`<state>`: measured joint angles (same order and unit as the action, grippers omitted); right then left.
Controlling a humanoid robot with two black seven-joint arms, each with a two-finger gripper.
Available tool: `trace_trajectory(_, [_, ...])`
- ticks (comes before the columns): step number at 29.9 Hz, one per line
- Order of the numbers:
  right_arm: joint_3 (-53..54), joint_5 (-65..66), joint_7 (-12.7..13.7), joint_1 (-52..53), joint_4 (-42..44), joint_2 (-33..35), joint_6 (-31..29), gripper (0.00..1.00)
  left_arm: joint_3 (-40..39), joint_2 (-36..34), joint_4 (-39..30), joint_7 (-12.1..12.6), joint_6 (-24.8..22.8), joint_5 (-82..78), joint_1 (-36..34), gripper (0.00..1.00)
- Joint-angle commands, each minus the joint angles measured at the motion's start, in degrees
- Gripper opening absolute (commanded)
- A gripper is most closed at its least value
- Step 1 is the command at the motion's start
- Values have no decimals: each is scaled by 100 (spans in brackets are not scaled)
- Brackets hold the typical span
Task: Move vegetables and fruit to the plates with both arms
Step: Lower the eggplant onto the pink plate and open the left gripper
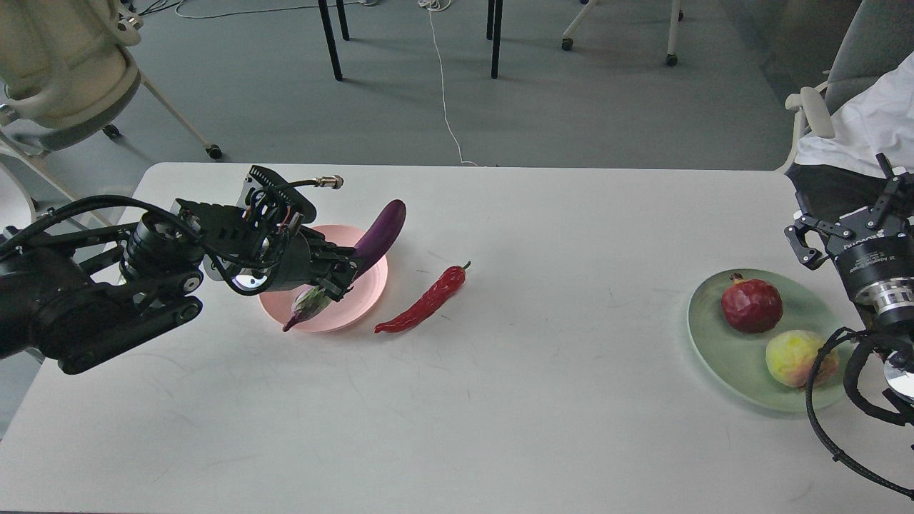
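Observation:
My left gripper (341, 270) is shut on the purple eggplant (380, 227) and holds it tilted over the pale pink plate (368, 298), calyx end low at the plate's front left, tip pointing up and back right. The red chili pepper (427, 299) lies on the table just right of the pink plate. The pale green plate (721, 350) at the right holds the dark red pomegranate (750, 305) and the yellow-green fruit (792, 357). My right gripper (842, 207) hangs behind the green plate's right edge, holding nothing; its fingers are spread.
The white table (500, 400) ends at the back near y 230. Chairs (64, 64) stand at the back left, table legs and a cable on the floor behind. A chair with white cloth (857, 121) stands beside my right arm.

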<state>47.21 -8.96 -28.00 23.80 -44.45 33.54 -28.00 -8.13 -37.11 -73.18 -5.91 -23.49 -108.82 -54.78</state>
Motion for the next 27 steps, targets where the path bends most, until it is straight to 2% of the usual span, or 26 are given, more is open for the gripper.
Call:
trace_trajectory(1, [-1,-1,0,28,-3,-32,0,99,14,-15,181,11,19,-43,292,20])
trace_trajectory(4, [-1,-1,0,46,6,-32,0,99,14,-24,252,11,19,-34,301,23])
trace_trajectory(5, [-1,-1,0,46,6,-32,0,99,14,-41,252,11,19,-34,301,27])
trace_trajectory(7, [-1,-1,0,46,15,-32,0,99,14,-85,261,11,19,-25,301,42])
trace_trajectory(9, [-1,-1,0,37,15,-32,0,99,14,-121,261,11,28,-16,301,66])
trace_trajectory(10, [-1,-1,0,37,15,-32,0,99,5,-138,261,11,28,-8,301,71])
trace_trajectory(14, [-1,-1,0,37,6,-41,0,99,-83,-191,190,11,28,10,257,76])
trace_trajectory(20, [-10,-1,0,19,15,-41,0,99,-153,-34,50,11,125,1,-225,76])
trace_trajectory(24, [-10,8,0,19,15,-41,0,99,-101,730,49,11,125,10,-551,76])
trace_trajectory(27, [-10,-1,0,19,15,-41,0,99,-57,1205,172,46,116,-25,-543,76])
